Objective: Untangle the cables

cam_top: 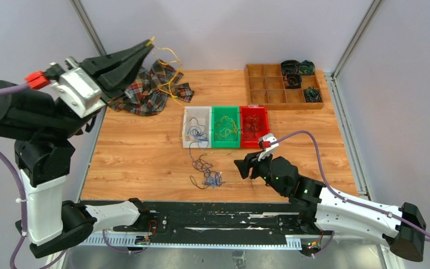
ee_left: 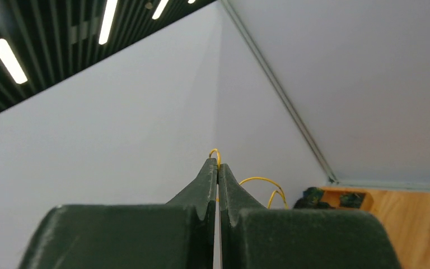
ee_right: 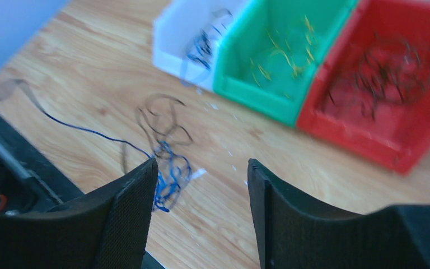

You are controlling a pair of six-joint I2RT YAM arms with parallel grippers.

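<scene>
Lying near table front edge: cables.

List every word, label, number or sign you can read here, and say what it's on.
No text can be read.
White bin, green bin, red bin, wooden tray, plaid cloth: no markings visible.
White clip on the right arm: too small to tell.

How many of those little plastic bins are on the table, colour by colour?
White bin: 1
Green bin: 1
Red bin: 1
Total: 3
</scene>
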